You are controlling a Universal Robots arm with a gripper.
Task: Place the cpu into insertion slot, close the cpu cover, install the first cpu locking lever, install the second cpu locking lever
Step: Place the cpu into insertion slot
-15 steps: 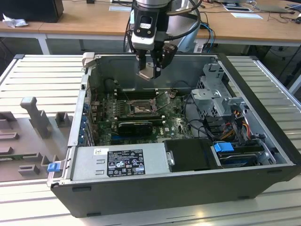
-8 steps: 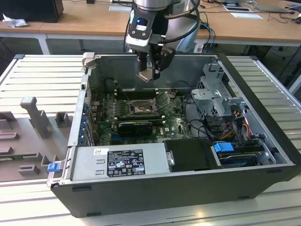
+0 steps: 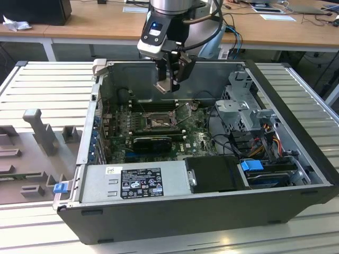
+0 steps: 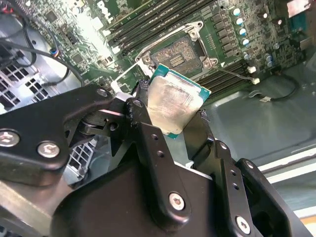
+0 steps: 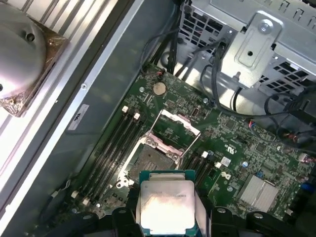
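The arm (image 3: 175, 5) points straight down with its wrist vertical, and the gripper (image 3: 169, 83) hangs above the insertion slot (image 3: 157, 123). Its fingers (image 4: 148, 138) clamp the cpu (image 4: 175, 103), well clear of that slot.

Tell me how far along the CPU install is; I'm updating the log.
Done: the cpu is picked up, gripped in the claw above the open case. In hand: it hangs over the board, not yet in the insertion slot, which sits empty. Left: seating it, closing the cpu cover, which stands raised, then the two locking steps.
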